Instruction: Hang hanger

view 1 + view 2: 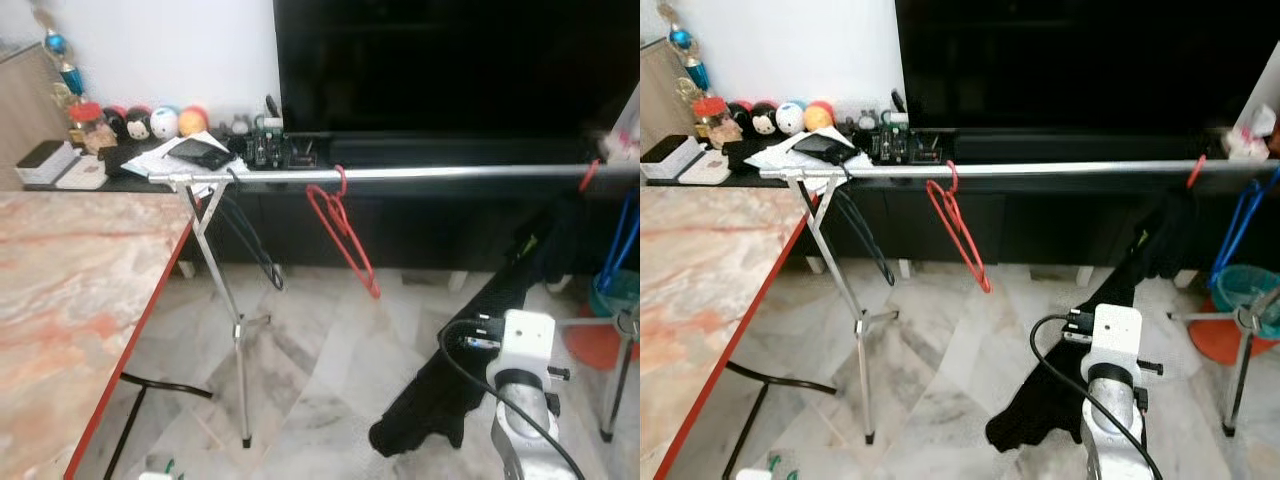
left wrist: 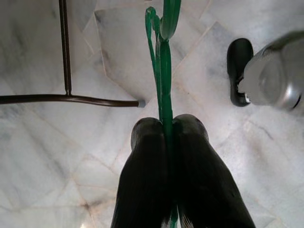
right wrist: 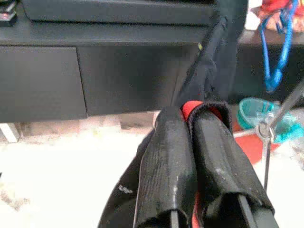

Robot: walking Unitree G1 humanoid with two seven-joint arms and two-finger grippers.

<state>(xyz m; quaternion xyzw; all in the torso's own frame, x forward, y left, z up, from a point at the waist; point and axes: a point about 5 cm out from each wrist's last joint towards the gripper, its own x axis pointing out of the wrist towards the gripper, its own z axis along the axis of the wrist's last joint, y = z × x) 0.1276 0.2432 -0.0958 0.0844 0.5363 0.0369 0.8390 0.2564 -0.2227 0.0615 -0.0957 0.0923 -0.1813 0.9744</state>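
Our left gripper point(image 2: 166, 130) has its fingers pinched on the green hanger point(image 2: 163, 71), low over the floor, not yet hung. The rail point(image 1: 440, 173) carries a red hanger point(image 1: 340, 230). Our right gripper point(image 3: 190, 114) fingers are closed on a red hanger with a black garment on it.

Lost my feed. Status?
Left gripper shut on green hanger, low over floor. Right gripper shut on red hanger with black garment. Rail carries red hanger.
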